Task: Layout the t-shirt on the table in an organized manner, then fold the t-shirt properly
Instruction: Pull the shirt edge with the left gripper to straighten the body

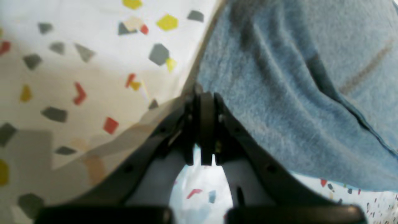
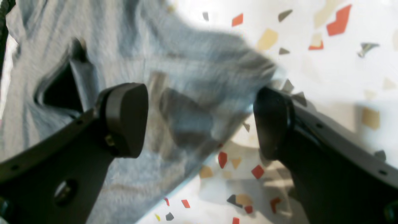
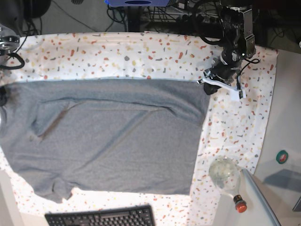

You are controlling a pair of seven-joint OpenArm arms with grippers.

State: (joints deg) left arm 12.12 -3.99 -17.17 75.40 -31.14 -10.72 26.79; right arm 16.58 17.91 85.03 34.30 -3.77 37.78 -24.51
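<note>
I've got the t-shirt point(image 3: 108, 136) spread wide and mostly flat across the table point(image 3: 141, 54), its top edge running straight from the left side to the far corner on the base view's right. A few soft creases cross the upper half, and a sleeve bunches at the lower left. On my left wrist camera, the left gripper point(image 1: 205, 93) has its fingers pressed tight together right at the shirt's edge; the grey cloth point(image 1: 279, 93) lies just to the right of the tips and speckled table point(image 1: 77, 77) to their left. Whether a sliver of fabric is caught between them, I cannot tell. In the base view that gripper point(image 3: 210, 85) sits at the shirt's upper right corner. On my right wrist camera, the right gripper point(image 2: 199, 121) has its fingers spread wide. The shirt point(image 2: 108, 62) lies beneath and between them, its edge slanting across the gap. The left pad point(image 2: 124, 118) hangs over fabric, the right pad point(image 2: 273, 121) over bare table point(image 2: 326, 62) near the cloth's tip.
</note>
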